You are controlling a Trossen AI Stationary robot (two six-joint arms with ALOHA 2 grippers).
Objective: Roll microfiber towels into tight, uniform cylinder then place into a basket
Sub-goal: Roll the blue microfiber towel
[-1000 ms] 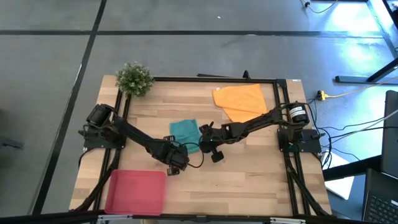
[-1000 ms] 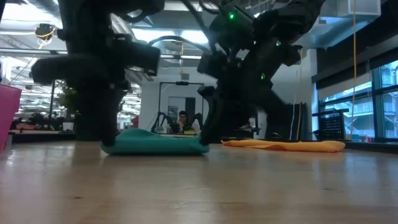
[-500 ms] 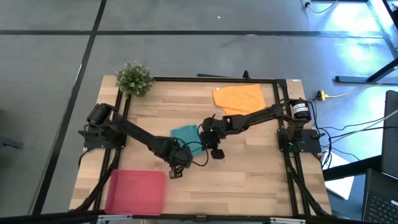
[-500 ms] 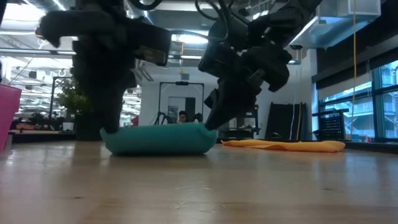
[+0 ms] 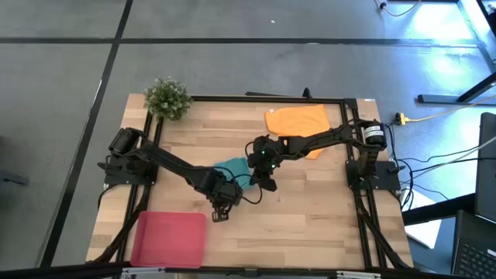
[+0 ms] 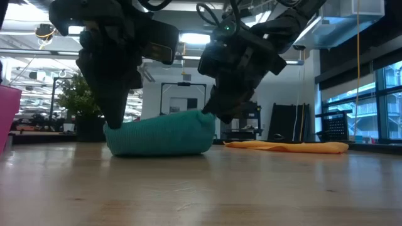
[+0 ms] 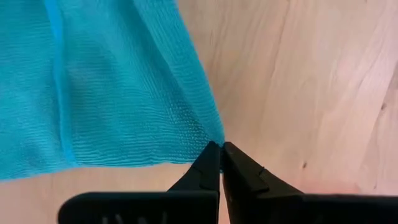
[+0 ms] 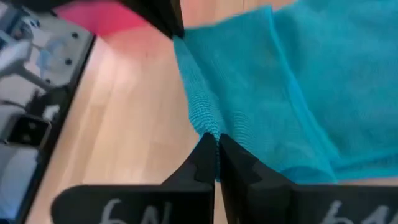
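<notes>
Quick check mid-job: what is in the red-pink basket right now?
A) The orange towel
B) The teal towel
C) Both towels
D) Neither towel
D: the basket lies bare at the table's near-left corner, while the teal towel is at mid-table, pinched by the left gripper and the right gripper, and the orange towel lies spread at the far side.

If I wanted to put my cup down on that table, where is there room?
Bare wood lies in front of the right arm's base, right of the red-pink tray, and between the potted plant and orange towel. The middle is crowded: left gripper and right gripper both pinch the teal towel.
</notes>
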